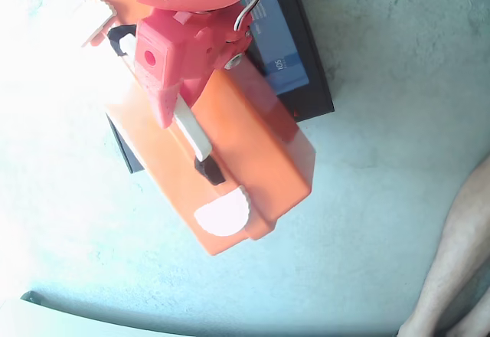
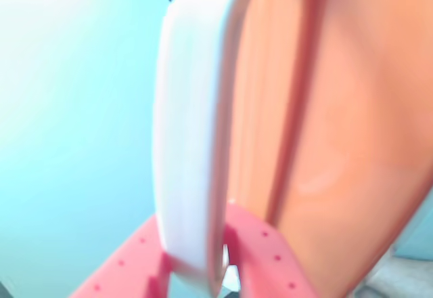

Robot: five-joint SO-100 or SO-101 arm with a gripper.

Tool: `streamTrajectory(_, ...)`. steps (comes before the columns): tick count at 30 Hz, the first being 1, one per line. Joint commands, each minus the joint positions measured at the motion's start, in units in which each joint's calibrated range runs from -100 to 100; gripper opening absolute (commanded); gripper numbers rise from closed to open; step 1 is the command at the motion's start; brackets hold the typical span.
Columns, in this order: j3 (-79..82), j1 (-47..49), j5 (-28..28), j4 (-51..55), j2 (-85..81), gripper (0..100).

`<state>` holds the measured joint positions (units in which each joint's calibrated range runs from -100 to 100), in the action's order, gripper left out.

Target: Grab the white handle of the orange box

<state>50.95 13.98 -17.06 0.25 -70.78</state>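
The orange box (image 1: pixel 260 149) lies slanted across the middle of the fixed view. Its white handle (image 1: pixel 194 136) runs along the box's left side down to a black end mount (image 1: pixel 209 171). My red gripper (image 1: pixel 178 113) comes down from the top onto the handle's upper part and hides the handle's middle. In the wrist view the white handle (image 2: pixel 193 129) rises, blurred, beside the orange box (image 2: pixel 338 108). There my gripper (image 2: pixel 196 274) has a red finger pressed against each side of the bar, shut on it.
A white half-round tab (image 1: pixel 223 213) sits at the box's near end. A black box with a blue panel (image 1: pixel 289 57) lies under and behind the orange box. A bare limb (image 1: pixel 458 260) enters at the bottom right. The left of the fixed view is washed out by glare.
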Motion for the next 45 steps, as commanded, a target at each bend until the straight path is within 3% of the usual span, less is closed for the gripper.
streamTrajectory(1, 4.48, 0.78, -0.67, 9.73, 1.57, 1)
streamTrajectory(7, 4.39, 2.1, 0.37, 22.84, 1.4, 2)
streamTrajectory(17, 9.36, 1.4, 2.73, 33.25, 0.73, 2)
streamTrajectory(31, 31.33, -1.86, 2.52, 50.76, -25.68, 2)
streamTrajectory(40, 31.51, -6.74, 2.73, 70.98, -29.22, 2)
streamTrajectory(45, 28.67, -7.82, 2.73, 74.53, -29.22, 2)
